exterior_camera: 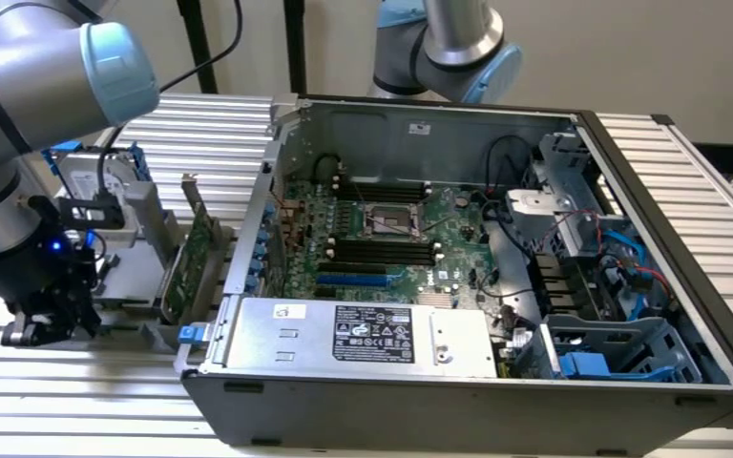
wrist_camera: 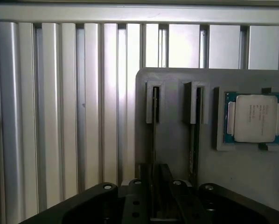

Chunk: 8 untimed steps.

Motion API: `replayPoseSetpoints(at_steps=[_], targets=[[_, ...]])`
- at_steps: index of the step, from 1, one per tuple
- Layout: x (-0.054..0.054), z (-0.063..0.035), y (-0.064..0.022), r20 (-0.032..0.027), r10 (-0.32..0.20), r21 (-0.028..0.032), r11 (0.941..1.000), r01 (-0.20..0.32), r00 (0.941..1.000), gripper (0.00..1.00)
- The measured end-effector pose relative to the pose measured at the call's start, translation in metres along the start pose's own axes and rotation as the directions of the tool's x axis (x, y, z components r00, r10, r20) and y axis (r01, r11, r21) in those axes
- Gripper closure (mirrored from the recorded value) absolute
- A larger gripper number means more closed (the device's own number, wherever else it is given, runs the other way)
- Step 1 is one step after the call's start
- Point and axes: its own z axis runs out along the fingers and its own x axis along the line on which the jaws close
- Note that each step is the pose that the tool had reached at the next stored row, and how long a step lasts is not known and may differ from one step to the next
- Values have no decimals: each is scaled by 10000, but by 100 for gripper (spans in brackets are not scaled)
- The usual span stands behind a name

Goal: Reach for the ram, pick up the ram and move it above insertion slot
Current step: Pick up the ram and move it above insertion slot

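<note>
Hanging near slotted ram, pincer — processor alongside

Computer case on slatted table

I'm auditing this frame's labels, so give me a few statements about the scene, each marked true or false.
1. The computer case lies open with its motherboard exposed. True.
2. The pincer holds the ram over the motherboard. False: the pincer is low by the gray fixture, outside the case, and the ram stands on edge in a fixture slot.
3. A processor chip sits in a recess of the fixture. True.
4. The green expansion card is plugged into the motherboard. False: the green expansion card stands upright outside the case, at the exterior view's left.
</note>
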Motion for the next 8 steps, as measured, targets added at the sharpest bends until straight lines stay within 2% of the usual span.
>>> replayPoseSetpoints(at_steps=[4, 5, 6, 8], targets=[[-11, -1, 1, -1, 1, -6, 10000, -1, 10000, 76], [-13, -2, 1, -3, 1, -8, 10000, -1, 10000, 78], [-15, -2, 1, -3, 1, -8, 10000, -1, 10000, 85], [-18, -1, 0, -2, 1, -11, 10000, -1, 10000, 86]])
